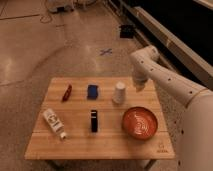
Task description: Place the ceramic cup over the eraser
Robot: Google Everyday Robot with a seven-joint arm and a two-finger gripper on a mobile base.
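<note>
While the arm is bending down over the counter's (150, 150) far right edge, its pincer (137, 88) is hovering beside the cup (119, 93).

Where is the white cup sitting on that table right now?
The white cup stands toward the back right of the wooden table, between the blue block and the robot's claw, just behind the orange bowl.

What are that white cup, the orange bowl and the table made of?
White cup, beside the gripper: probably glazed ceramic, plain and opaque. Orange bowl: ceramic or plastic, glossy with ring-shaped ridges; I can't tell which. Table: pale wood, with visible plank lines.
</note>
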